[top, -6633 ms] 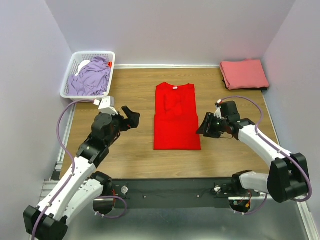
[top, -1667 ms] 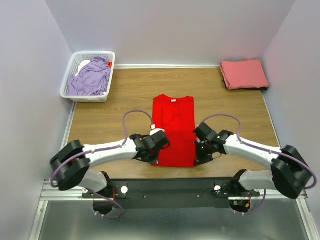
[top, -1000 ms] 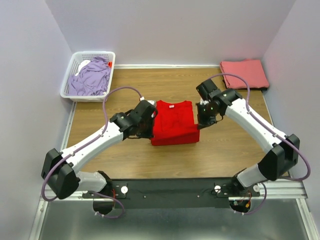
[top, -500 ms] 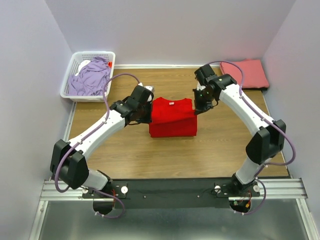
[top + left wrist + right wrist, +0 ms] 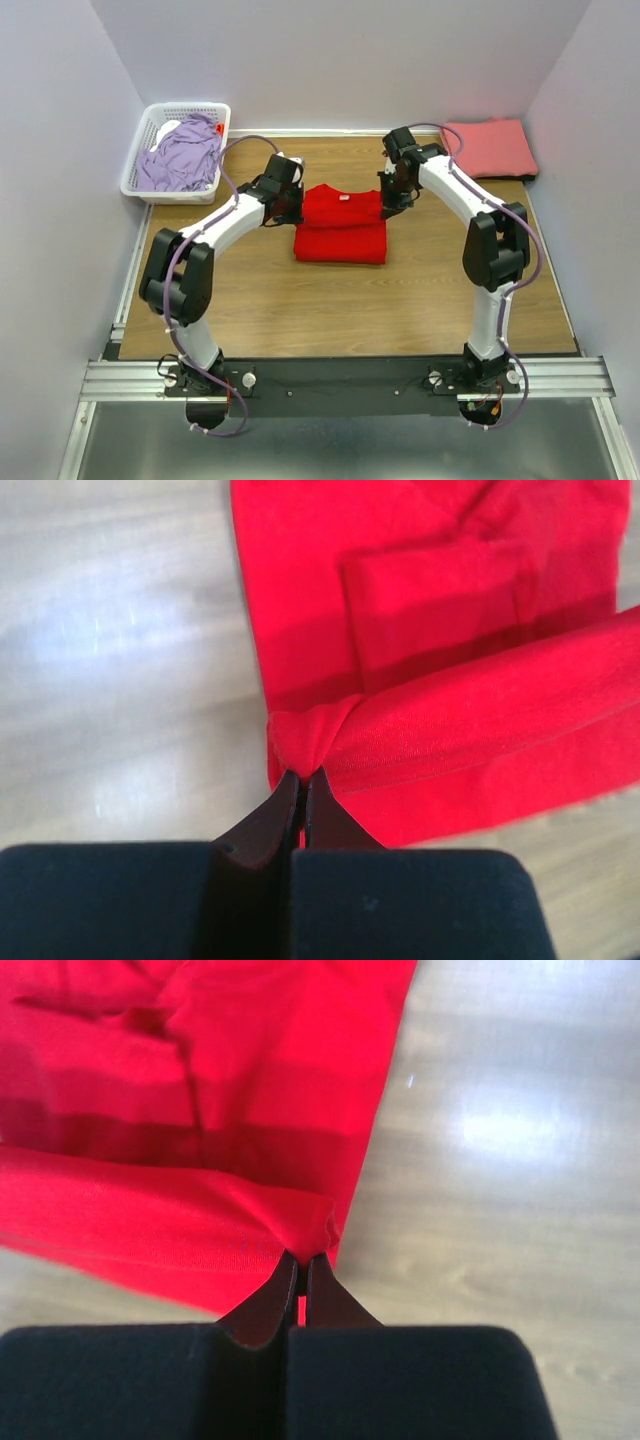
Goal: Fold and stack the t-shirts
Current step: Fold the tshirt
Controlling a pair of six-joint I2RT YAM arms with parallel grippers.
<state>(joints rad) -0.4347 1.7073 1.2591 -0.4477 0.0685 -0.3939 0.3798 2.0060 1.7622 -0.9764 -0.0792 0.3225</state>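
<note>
left gripper (image 5: 300, 780): pinching folded-over edge of red t-shirt (image 5: 340, 228), left end | right gripper (image 5: 301, 1262): pinching right end | shirt: mid-surface (image 5: 260, 295); toward far edge

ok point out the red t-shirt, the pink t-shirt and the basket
red t-shirt (image 5: 340, 240), top view, near half of the cloth
pink t-shirt (image 5: 490, 148), top view, centre of the folded cloth
basket (image 5: 170, 196), top view, its near rim

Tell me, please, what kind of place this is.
Probably a robot test cell for folding laundry: a wooden table boxed in by plain walls, two arms bolted to a metal rail, a red t-shirt between them and a white basket.
</note>
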